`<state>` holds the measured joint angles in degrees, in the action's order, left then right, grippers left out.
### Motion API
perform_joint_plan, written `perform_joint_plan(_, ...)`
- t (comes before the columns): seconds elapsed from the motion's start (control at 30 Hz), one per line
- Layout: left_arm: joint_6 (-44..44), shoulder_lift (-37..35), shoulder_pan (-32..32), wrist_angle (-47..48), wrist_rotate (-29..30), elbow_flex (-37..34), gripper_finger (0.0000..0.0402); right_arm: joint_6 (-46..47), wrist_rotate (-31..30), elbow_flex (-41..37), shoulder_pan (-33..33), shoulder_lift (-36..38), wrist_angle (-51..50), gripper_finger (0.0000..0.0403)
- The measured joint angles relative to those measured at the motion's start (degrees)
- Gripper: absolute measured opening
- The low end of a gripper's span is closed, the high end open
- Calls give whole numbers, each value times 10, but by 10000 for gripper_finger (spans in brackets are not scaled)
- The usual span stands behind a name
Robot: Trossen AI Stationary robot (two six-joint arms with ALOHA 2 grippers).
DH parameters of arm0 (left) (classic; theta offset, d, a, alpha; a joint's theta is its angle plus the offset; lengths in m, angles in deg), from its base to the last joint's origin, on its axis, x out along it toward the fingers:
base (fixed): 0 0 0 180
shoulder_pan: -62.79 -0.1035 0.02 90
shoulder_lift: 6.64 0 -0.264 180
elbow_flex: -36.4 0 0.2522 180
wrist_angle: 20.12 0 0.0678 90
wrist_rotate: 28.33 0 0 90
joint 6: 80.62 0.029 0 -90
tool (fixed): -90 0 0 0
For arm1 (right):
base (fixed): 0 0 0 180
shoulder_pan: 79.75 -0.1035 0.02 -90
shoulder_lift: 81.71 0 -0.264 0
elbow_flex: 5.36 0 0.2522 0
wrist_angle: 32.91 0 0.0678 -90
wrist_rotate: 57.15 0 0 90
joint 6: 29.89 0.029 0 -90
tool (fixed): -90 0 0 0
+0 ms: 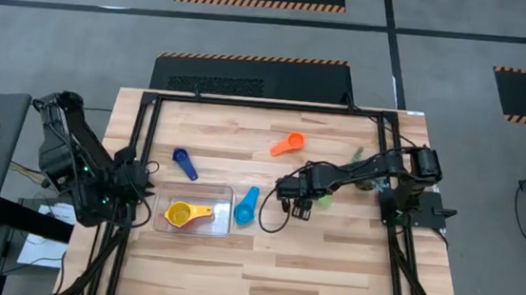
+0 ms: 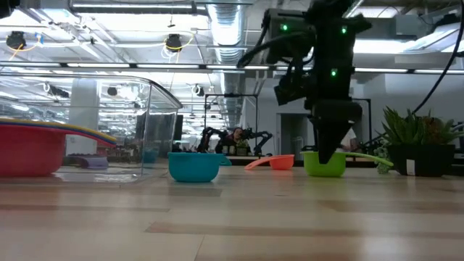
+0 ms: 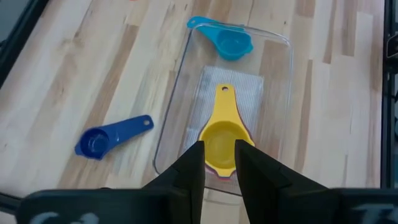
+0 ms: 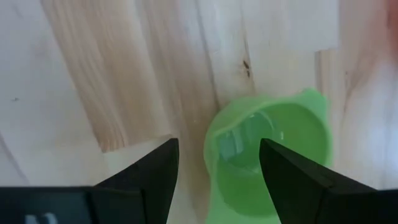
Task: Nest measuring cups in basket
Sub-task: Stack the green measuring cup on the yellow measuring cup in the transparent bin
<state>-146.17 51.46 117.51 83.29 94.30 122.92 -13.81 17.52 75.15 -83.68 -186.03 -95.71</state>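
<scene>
The clear basket (image 1: 224, 194) lies at the table's left-middle and holds a yellow cup (image 1: 181, 215) nested on a red one (image 2: 29, 148). A light-blue cup (image 1: 245, 206) sits just right of the basket. A dark-blue cup (image 1: 185, 163) lies behind the basket, and an orange cup (image 1: 287, 145) lies farther back. The green cup (image 4: 267, 149) stands upright on the wood. My right gripper (image 4: 217, 168) is open and points down over it, with one finger (image 4: 292, 174) above the bowl. My left gripper (image 3: 221, 168) waits at the basket's left end, its fingers narrowly apart. My right gripper comes down on the green cup (image 2: 324, 164) from above, with one finger over the bowl near its rim (image 4: 314, 134) and the other beside it over bare wood. I cannot tell whether a finger touches the cup. The cup rests on the table.
A small potted plant (image 2: 420, 145) stands at the table's right, behind the green cup. Black frame rails (image 1: 150, 128) run along the table's left, far and right sides. Bare wood (image 1: 271, 272) stretches across the near half of the table.
</scene>
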Motion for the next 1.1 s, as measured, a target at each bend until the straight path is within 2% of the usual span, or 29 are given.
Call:
perform_joint_plan(0.17,3,0,0,0,-4,0,74,1,0,-23,0,0,18,243)
perform_joint_plan(0.3,3,0,0,0,-3,0,74,20,-11,-31,0,0,34,214)
perform_joint_plan(0.4,-1,0,0,0,-3,0,74,49,-28,-31,0,0,34,161)
perform_joint_plan(0.57,-1,0,0,0,-3,0,74,87,-27,-30,-4,0,34,25)
perform_joint_plan(0.67,-1,0,0,0,4,0,74,107,-26,-21,-15,0,29,17)
perform_joint_plan(0.8,-2,0,0,0,12,0,75,104,-29,30,-35,1,6,9)
perform_joint_plan(0.97,-2,0,0,-1,13,0,75,85,-74,138,-66,1,-39,8)
perform_joint_plan(1.1,-5,0,0,-2,15,0,75,49,-116,235,-92,1,-23,8)
